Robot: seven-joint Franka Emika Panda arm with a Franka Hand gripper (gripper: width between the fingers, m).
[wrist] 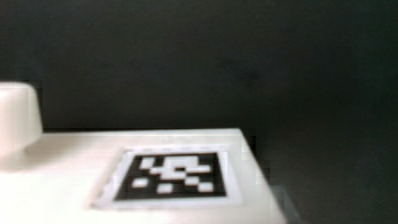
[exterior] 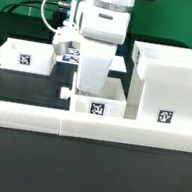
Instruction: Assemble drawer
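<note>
The tall white drawer casing [exterior: 167, 86] stands at the exterior view's right, with a tag on its front. One open-top tray [exterior: 25, 57] sits at the left. A second tray [exterior: 101, 104] sits in the middle, just left of the casing and against the front bar. My gripper [exterior: 90, 86] reaches straight down into or onto the left part of this middle tray; its fingertips are hidden, so I cannot tell how the jaws stand. The wrist view shows a white tagged surface [wrist: 178, 175] very close, blurred, with no fingers in sight.
Long low white border bars [exterior: 39, 121] run along the front of the table. The marker board [exterior: 64, 44] lies behind the arm. Black cables hang at the back left. A small white knob [exterior: 63, 93] sticks out left of the middle tray.
</note>
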